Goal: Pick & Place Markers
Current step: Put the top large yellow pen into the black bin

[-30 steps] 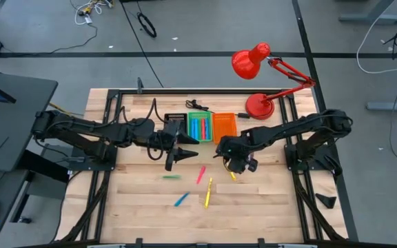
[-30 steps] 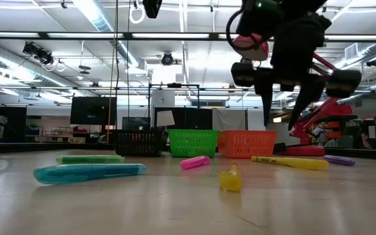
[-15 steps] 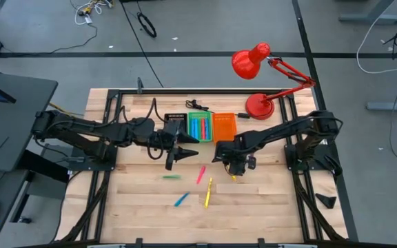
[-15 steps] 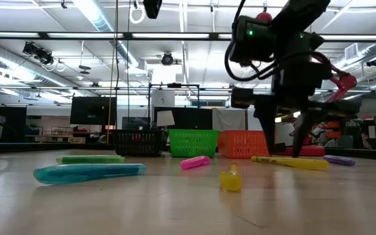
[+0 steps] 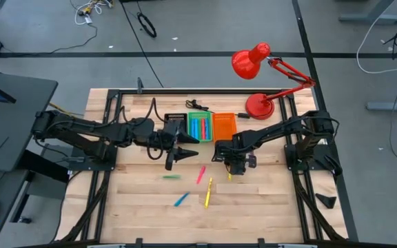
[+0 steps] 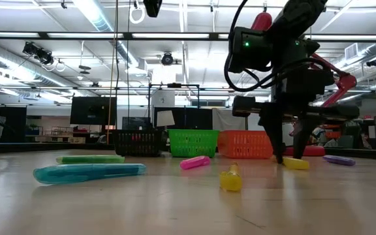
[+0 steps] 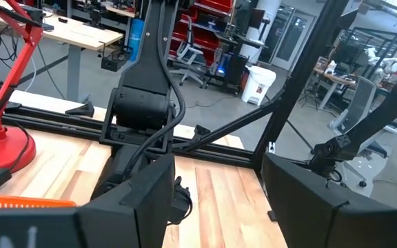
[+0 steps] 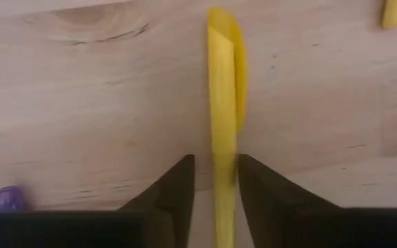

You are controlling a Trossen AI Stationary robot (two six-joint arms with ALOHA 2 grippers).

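Observation:
A yellow marker (image 8: 222,103) lies flat on the wooden table. My right gripper (image 8: 216,179) points down over it, one finger on each side of its near end, still open. It shows in the high view at right of centre (image 5: 231,172). A green marker (image 5: 171,177), a pink marker (image 5: 200,173), another yellow marker (image 5: 208,193) and a blue marker (image 5: 180,200) lie loose toward the table's near side. A purple marker (image 6: 339,160) lies beside the right gripper. My left gripper (image 5: 183,151) hangs open and empty above the table, near the bins. My right gripper comes from above with its fingers across the yellow marker near one end (image 8: 222,162), which lies on the table. One finger (image 8: 250,186) stands right at the marker's side. A strip of table shows beside the other finger (image 8: 181,186). I cannot tell whether either touches.
A black bin (image 5: 174,122), a green bin (image 5: 200,117) holding several markers and an orange bin (image 5: 225,126) stand in a row at the far middle. A red desk lamp (image 5: 260,105) stands at the far right. Bare wood lies along the near edge.
My right gripper has come down onto the table over the yellow marker, rolling about its own axis as it sank. Its fingers have drawn closer together around the marker. The marker has turned and shifted a little.

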